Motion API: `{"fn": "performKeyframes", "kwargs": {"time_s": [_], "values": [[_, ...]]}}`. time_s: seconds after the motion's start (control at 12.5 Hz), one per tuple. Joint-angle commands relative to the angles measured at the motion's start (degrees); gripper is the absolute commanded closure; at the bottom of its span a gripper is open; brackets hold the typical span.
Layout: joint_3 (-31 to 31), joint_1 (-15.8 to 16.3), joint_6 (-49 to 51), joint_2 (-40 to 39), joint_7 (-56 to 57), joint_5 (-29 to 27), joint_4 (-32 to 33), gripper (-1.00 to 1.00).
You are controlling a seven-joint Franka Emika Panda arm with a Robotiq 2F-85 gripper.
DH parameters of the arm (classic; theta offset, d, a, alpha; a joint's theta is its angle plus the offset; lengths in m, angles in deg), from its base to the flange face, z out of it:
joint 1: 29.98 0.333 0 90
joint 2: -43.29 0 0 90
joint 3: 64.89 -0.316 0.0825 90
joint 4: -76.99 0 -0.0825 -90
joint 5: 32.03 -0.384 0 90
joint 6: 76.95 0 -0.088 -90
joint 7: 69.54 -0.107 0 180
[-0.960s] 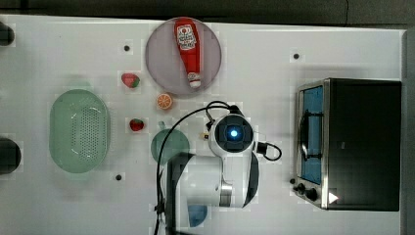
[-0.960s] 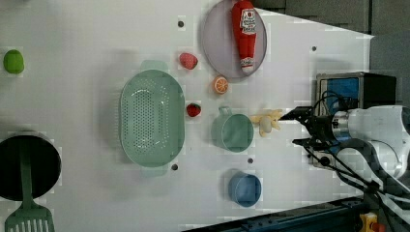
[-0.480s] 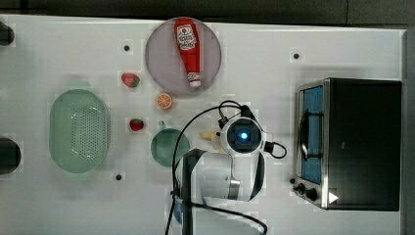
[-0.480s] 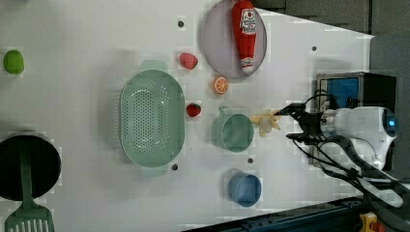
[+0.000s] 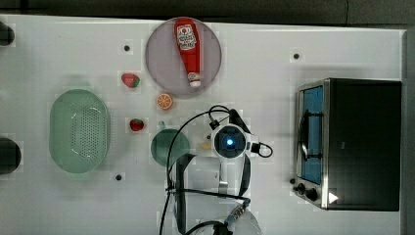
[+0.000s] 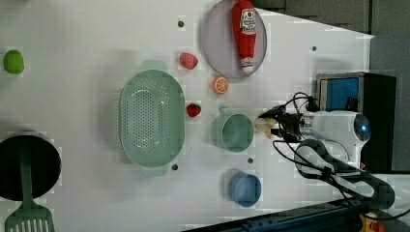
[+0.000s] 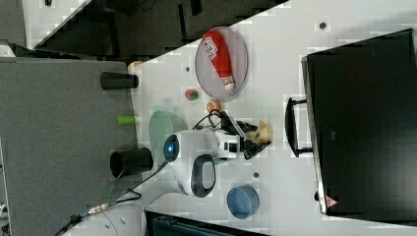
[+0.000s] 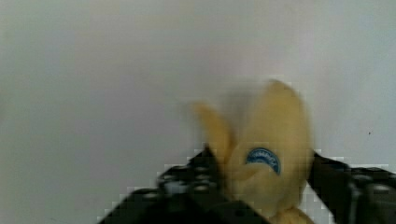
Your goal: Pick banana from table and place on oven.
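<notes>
Gripper (image 8: 261,186) down at table (image 5: 274,58), fingers (image 8: 187,182) partly closed either side of banana (image 8: 271,154); firm contact unclear. Banana just beside green cup (image 6: 233,132), oven (image 5: 362,142) well apart.

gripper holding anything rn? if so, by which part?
The banana sits between the gripper fingers at its lower end, near the blue sticker. Whether they have clamped it yet cannot be told.

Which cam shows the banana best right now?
Wrist view: the banana is large and close, blue sticker visible, between the gripper's fingers. In the left view it is a small pale shape beside the green cup; in the right view, small; in the top view the arm covers most of it.
</notes>
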Motion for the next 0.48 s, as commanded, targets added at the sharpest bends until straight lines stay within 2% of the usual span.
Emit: {"fn": "performKeyframes", "kwargs": {"time_s": [0.08, 0.16, 0.32, 0.48], "values": [[-0.39, -0.97, -1.69, 2.56, -0.87, 0.71, 0.62, 0.26], [-0.46, -0.96, -1.65, 3.02, -0.88, 0.69, 0.62, 0.47], [-0.62, -0.92, -1.08, 5.84, -1.17, 0.62, 0.62, 0.48], [-1.01, -0.86, 3.55, 12.01, -1.17, 0.61, 0.25, 0.48]]}}
